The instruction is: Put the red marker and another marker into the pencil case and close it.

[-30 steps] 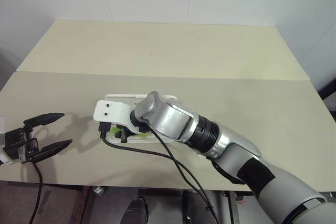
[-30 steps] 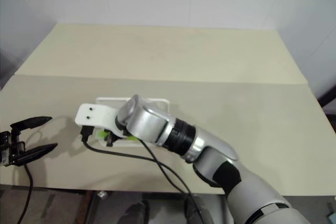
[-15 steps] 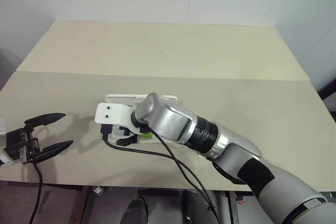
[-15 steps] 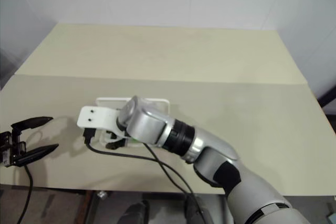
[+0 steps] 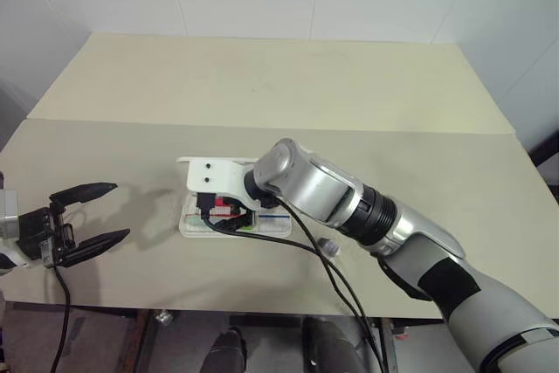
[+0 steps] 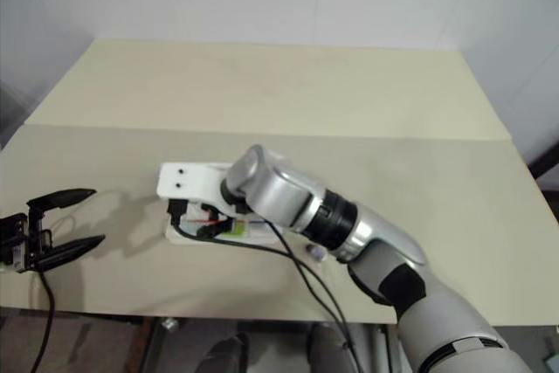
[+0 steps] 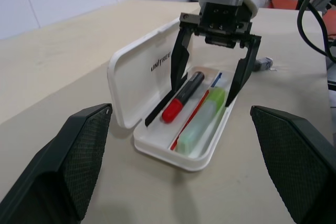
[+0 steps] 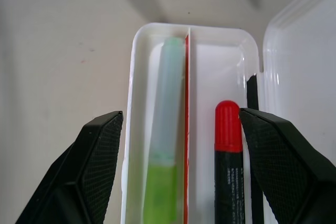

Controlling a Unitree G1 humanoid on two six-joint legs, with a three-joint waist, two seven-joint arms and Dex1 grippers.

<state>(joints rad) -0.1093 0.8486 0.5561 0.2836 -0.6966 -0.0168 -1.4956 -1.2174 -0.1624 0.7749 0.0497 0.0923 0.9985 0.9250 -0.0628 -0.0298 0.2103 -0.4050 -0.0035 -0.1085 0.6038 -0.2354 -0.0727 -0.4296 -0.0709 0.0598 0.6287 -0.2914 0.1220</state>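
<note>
- Both markers seated in the pencil case on the surface: red marker lid-side, green marker outer.
- Right gripper fingers spread, empty; left gripper released, well apart.
- Clear fingers from tray, then press upright lid down evenly near hinge-opposite edge.

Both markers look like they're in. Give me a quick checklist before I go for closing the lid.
1. Red marker inside the pencil case: ok.
2. Green marker inside, on the other side of the red divider: ok.
3. Right gripper open, holding nothing: ok.
4. Right gripper's fingers clear of the tray: not ok, they straddle the markers.
5. Lid upright and unobstructed: ok.
6. Left gripper open, away from the case: ok.
</note>
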